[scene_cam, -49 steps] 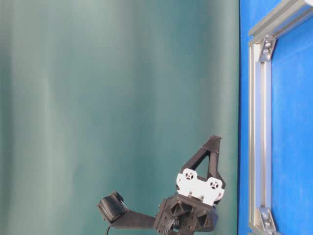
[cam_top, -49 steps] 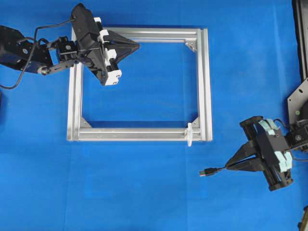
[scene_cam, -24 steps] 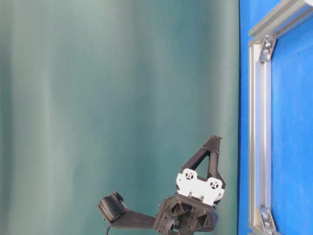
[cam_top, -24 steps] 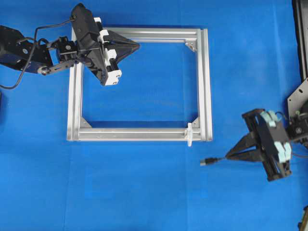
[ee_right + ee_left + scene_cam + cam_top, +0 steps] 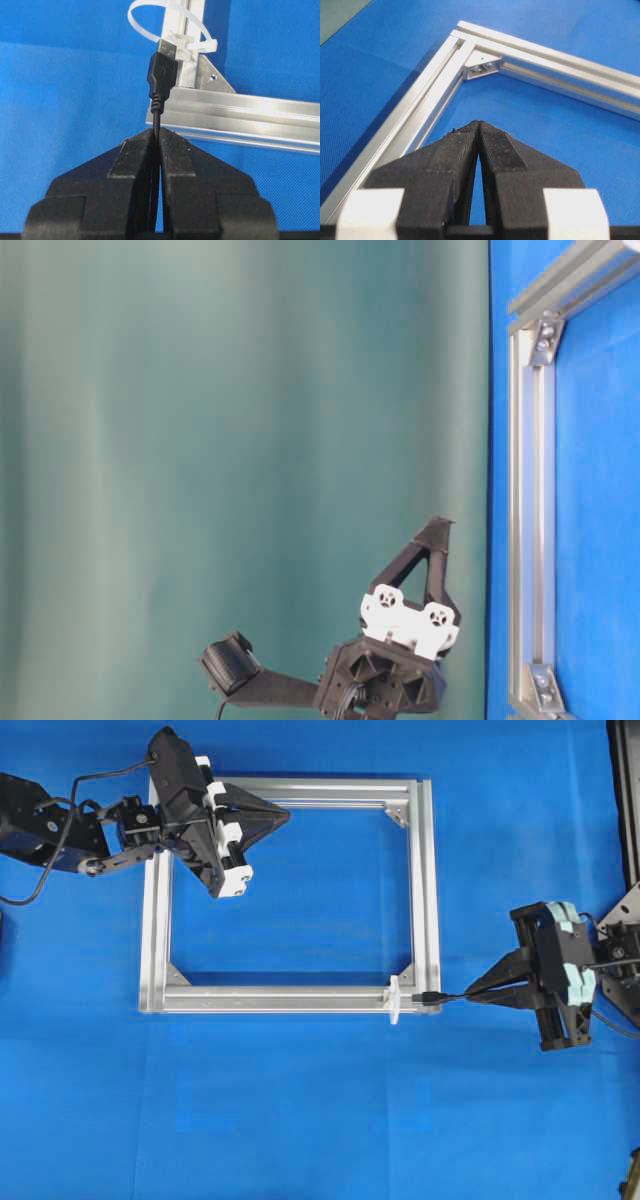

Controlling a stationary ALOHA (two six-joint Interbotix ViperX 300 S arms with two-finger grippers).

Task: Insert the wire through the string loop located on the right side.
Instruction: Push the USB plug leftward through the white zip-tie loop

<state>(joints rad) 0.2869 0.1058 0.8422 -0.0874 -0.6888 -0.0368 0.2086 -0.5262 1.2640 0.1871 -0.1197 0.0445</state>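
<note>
At the lower right corner of the silver frame (image 5: 290, 895) on the blue tabletop (image 5: 300, 1110), the right end effector (image 5: 472, 992) is clamped on the wire (image 5: 156, 117), whose plug (image 5: 429, 997) extends toward the frame with its metallic tip just beside the white string loop (image 5: 395, 999); in the right wrist view the tip sits in front of the loop opening, and whether it has entered cannot be determined. The left end effector (image 5: 283, 816) is fully closed with nothing between its fingers (image 5: 495, 150), positioned over the upper left portion of the frame near the top rail.
</note>
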